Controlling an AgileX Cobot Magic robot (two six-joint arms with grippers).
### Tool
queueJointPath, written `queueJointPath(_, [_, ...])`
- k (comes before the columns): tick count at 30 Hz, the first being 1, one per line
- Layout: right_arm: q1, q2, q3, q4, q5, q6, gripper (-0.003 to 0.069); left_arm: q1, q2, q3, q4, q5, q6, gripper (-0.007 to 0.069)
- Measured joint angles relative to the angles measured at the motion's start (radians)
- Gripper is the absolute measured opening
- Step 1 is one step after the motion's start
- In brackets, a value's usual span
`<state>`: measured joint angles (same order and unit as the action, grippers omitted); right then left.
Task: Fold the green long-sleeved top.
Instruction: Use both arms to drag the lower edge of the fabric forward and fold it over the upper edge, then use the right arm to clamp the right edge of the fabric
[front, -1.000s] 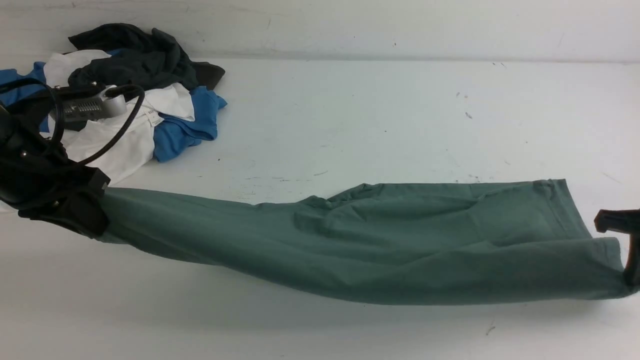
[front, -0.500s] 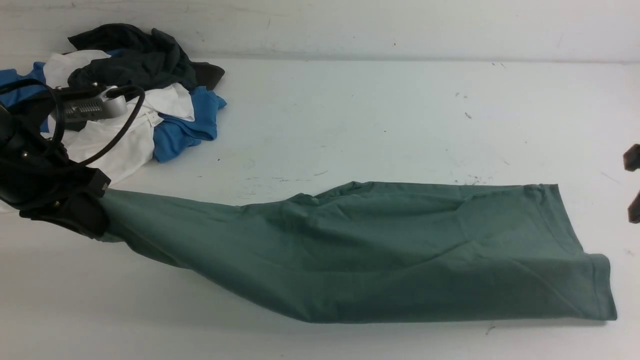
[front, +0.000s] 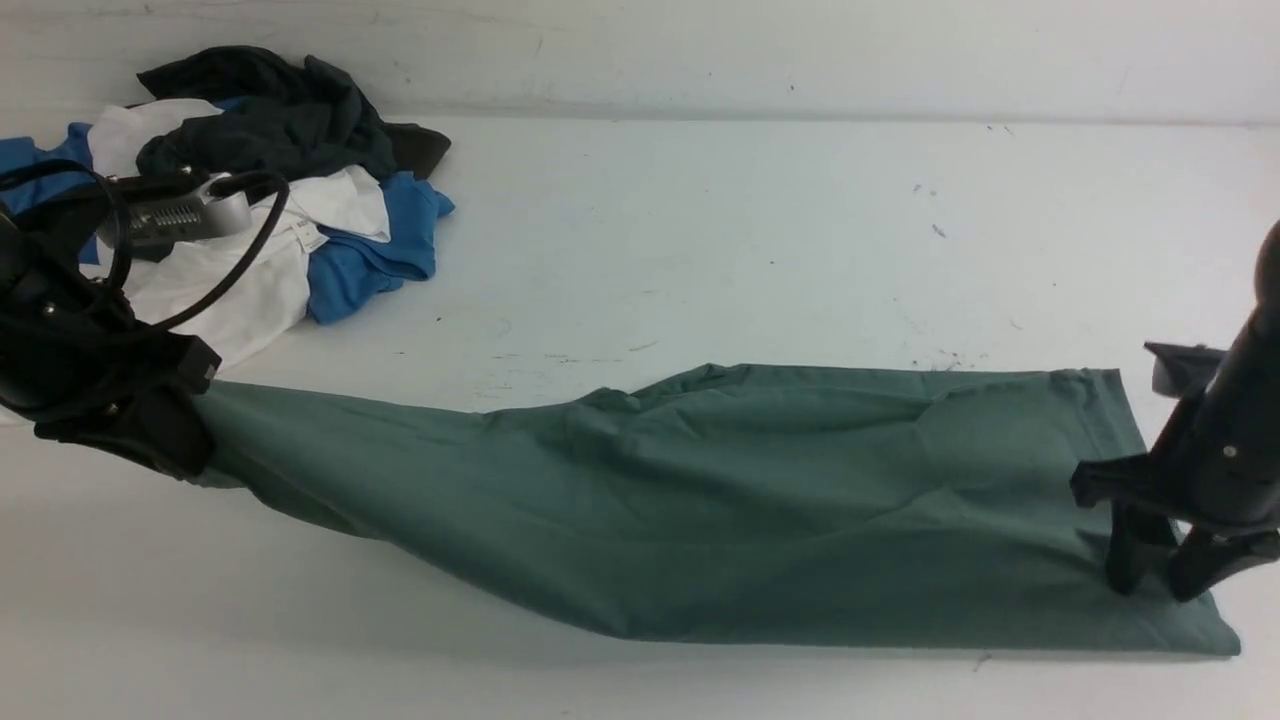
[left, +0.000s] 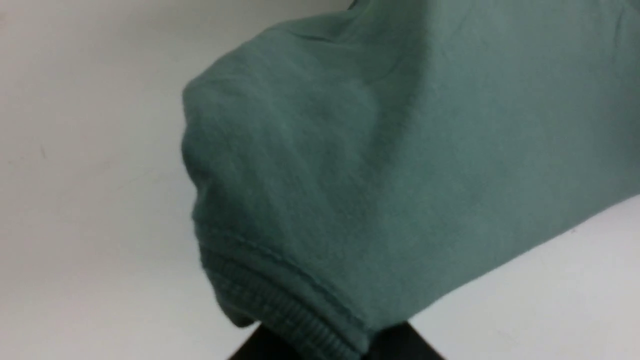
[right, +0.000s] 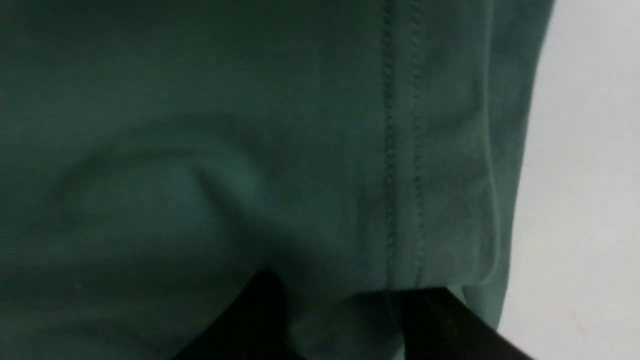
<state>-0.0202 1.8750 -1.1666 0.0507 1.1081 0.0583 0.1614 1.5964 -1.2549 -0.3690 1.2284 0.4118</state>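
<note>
Front view: left gripper (front: 195, 435) clamping green long-sleeved top (front: 700, 500); I'm aiming parted right gripper (front: 1155, 578) to pinch all hem layers

No legible text, label, brand or number anywhere in view.

Tabletop | green long-sleeved top (front: 760, 500) lies drawn out in a long band across white table (front: 700, 230) | left gripper (front: 195, 435) clamps its raised left end | right gripper (front: 1150, 578), fingers parted, stands on right hem | clothes heap (front: 260, 120) far left
</note>
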Motion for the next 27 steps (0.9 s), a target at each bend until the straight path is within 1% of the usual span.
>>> queueJointPath(3, [0.0, -0.005, -0.005, -0.051, 0.018, 0.028, 0.0328, 0.0, 0.0, 0.0, 0.0, 0.0, -0.037, 0.009])
queueJointPath(4, [0.0, -0.01, -0.01, -0.051, 0.024, 0.031, 0.0333, 0.0, 0.0, 0.0, 0.0, 0.0, -0.044, 0.0114])
queueJointPath(5, [0.0, -0.029, -0.029, -0.059, 0.043, 0.033, 0.0352, 0.0, 0.0, 0.0, 0.001, 0.0, -0.06, 0.017])
queueJointPath(6, [0.0, -0.043, -0.047, -0.063, 0.053, 0.033, 0.0366, 0.001, 0.0, -0.001, 0.002, 0.0, -0.064, 0.02])
queueJointPath(7, [0.0, -0.046, -0.05, -0.064, 0.053, 0.033, 0.037, 0.001, 0.0, -0.001, 0.004, 0.0, -0.066, 0.02])
queueJointPath(8, [0.0, -0.059, -0.064, -0.066, 0.062, 0.033, 0.0384, 0.001, 0.0, -0.005, 0.005, 0.0, -0.068, 0.0231])
queueJointPath(9, [0.0, -0.085, -0.098, -0.067, 0.073, 0.033, 0.0422, 0.002, 0.0, -0.012, 0.007, 0.0, -0.071, 0.0278])
queueJointPath(10, [0.0, -0.097, -0.115, -0.068, 0.077, 0.033, 0.0447, 0.003, 0.0, -0.022, 0.007, 0.0, -0.073, 0.0309])
queueJointPath(11, [0.0, -0.099, -0.115, -0.069, 0.077, 0.033, 0.0452, 0.003, 0.0, -0.025, 0.007, 0.0, -0.074, 0.0314])
queueJointPath(12, [0.0, -0.109, -0.135, -0.069, 0.076, 0.033, 0.0489, 0.004, 0.0, -0.036, 0.007, 0.0, -0.075, 0.0346])
queueJointPath(13, [0.0, -0.111, -0.141, -0.069, 0.072, 0.033, 0.0514, 0.004, 0.0, -0.042, 0.007, 0.0, -0.076, 0.036])
queueJointPath(15, [0.0, -0.101, -0.143, -0.072, 0.068, 0.033, 0.0561, 0.004, 0.0, -0.047, 0.007, 0.0, -0.076, 0.0377])
queueJointPath(17, [0.0, -0.07, -0.143, -0.083, 0.068, 0.036, 0.0588, 0.004, 0.0, -0.05, 0.007, 0.0, -0.076, 0.038])
queueJointPath(22, [0.0, 0.04, -0.143, -0.114, 0.06, 0.039, 0.0602, 0.004, 0.0, -0.051, 0.007, 0.0, -0.076, 0.0385])
queueJointPath(27, [0.0, 0.12, -0.15, -0.1, 0.053, 0.019, 0.0599, 0.004, 0.0, -0.051, 0.006, 0.0, -0.076, 0.0385])
